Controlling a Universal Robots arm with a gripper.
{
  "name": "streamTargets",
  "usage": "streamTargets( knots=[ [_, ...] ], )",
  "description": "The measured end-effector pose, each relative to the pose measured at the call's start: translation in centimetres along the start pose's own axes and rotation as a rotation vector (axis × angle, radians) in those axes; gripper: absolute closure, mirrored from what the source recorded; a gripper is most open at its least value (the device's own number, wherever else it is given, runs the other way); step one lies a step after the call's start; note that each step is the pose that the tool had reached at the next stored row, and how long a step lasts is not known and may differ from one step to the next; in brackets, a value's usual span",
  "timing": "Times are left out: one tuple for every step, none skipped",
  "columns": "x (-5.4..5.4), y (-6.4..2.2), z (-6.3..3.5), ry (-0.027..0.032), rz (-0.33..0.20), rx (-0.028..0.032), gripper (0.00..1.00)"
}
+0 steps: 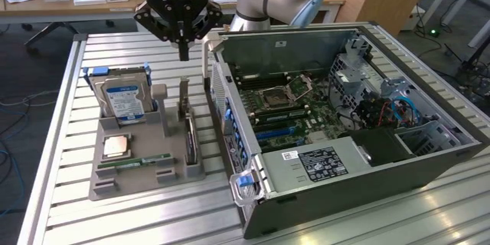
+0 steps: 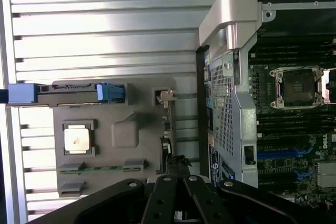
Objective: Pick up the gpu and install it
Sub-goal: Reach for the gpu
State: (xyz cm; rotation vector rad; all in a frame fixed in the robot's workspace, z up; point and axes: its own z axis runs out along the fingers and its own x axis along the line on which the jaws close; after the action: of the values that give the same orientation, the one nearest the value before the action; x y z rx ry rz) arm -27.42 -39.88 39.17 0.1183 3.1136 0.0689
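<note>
The gpu [image 1: 188, 133] stands on edge in a slot of the grey holder [image 1: 146, 179], its silver bracket [image 1: 185, 97] pointing up at the far end. My gripper [image 1: 183, 54] hangs above that bracket end, clear of it, fingers shut with nothing between them. In the wrist view the gpu [image 2: 168, 129] appears edge-on along the holder's side nearest the case, and my gripper [image 2: 177, 174] sits over its end. The open computer case [image 1: 428, 159] lies on its side at the exterior view's right, motherboard [image 1: 287, 113] exposed.
The holder also carries an upright blue-labelled hard drive [image 1: 126, 100], a CPU [image 1: 116, 146] and a RAM stick [image 1: 137, 162]. The case wall [image 1: 222, 101] rises close beside the gpu. Everything rests on a slatted aluminium table [image 1: 115, 222]. Desks and cables lie beyond.
</note>
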Motion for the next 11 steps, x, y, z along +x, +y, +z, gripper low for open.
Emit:
streamTargets(
  knots=[
    [0.0, 0.00, 0.00, 0.0000, 0.000, 0.0000, 0.89],
    [0.0, -0.02, 0.00, 0.0000, 0.000, 0.0001, 0.89],
    [0.1, -0.08, -0.01, 0.0001, 0.000, 0.0001, 0.89],
    [0.1, -0.18, -0.02, 0.0001, 0.000, 0.0000, 0.89],
    [0.1, -0.31, -0.02, 0.0000, 0.000, 0.0000, 0.89],
    [0.1, -0.47, -0.02, 0.0000, 0.000, 0.0000, 0.89],
    [0.1, -0.66, -0.03, 0.0000, 0.000, 0.0001, 0.89],
    [0.1, -0.86, -0.04, 0.0000, 0.000, 0.0000, 0.89],
    [0.1, -1.08, -0.05, 0.0001, 0.000, 0.0000, 0.89],
    [0.1, -1.34, -0.06, 0.0001, 0.000, 0.0000, 0.89],
    [0.1, -1.60, -0.08, 0.0001, 0.000, 0.0001, 0.89]
  ],
)
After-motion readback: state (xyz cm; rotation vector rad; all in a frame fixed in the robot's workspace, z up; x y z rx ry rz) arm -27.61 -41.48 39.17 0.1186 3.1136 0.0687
